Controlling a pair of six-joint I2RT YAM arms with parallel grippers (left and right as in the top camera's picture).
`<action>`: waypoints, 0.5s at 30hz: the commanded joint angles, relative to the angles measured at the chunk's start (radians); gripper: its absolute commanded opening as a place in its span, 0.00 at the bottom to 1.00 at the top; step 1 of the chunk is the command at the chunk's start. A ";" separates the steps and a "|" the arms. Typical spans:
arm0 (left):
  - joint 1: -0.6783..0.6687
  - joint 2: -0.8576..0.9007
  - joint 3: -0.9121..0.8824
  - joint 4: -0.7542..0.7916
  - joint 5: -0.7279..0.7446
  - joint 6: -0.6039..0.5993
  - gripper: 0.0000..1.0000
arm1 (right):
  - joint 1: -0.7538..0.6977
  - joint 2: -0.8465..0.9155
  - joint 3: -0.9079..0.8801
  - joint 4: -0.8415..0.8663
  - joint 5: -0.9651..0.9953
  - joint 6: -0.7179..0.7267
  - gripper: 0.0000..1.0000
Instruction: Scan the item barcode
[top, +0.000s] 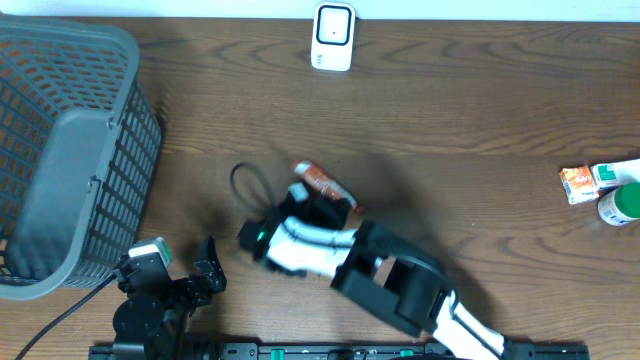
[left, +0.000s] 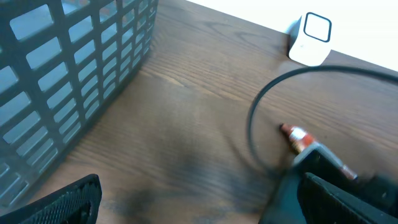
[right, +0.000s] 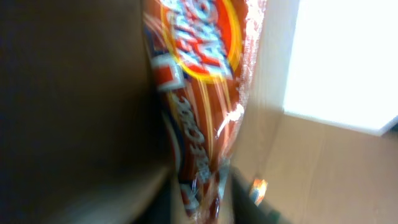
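**While the right end effector meets the snack packet, the left one gapes wide**

Where the right end effector (top: 312, 203) reaches over the middle of the tabletop (top: 450, 110), its tip sits right at the orange-red glossy plastic snack packet (top: 318, 180). The right wrist view is filled by that packet (right: 199, 93), blurred and very close. Whether the jaws clamp it or merely flank it cannot be told. The packet lies slanted on the brown wood, just beside a thin black loop of cable (top: 250, 185). The left end effector (top: 207, 270) is spread wide with nothing in it, raised near the front edge and next to the grey plastic mesh basket (top: 60, 150). A white rounded scanner box (top: 333, 37) stands at the far edge, well apart from the packet. At the far right lie a small orange sachet (top: 577, 183) and a green-and-white container (top: 622, 203).
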 joint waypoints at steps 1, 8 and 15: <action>-0.003 -0.001 0.005 0.000 -0.002 0.013 0.98 | 0.072 0.013 -0.002 0.000 -0.087 0.016 0.72; -0.003 -0.001 0.005 0.000 -0.002 0.013 0.98 | 0.145 0.003 0.014 -0.025 -0.181 0.060 0.89; -0.003 -0.001 0.005 0.000 -0.002 0.013 0.98 | 0.063 -0.108 0.032 -0.050 -0.274 0.106 0.08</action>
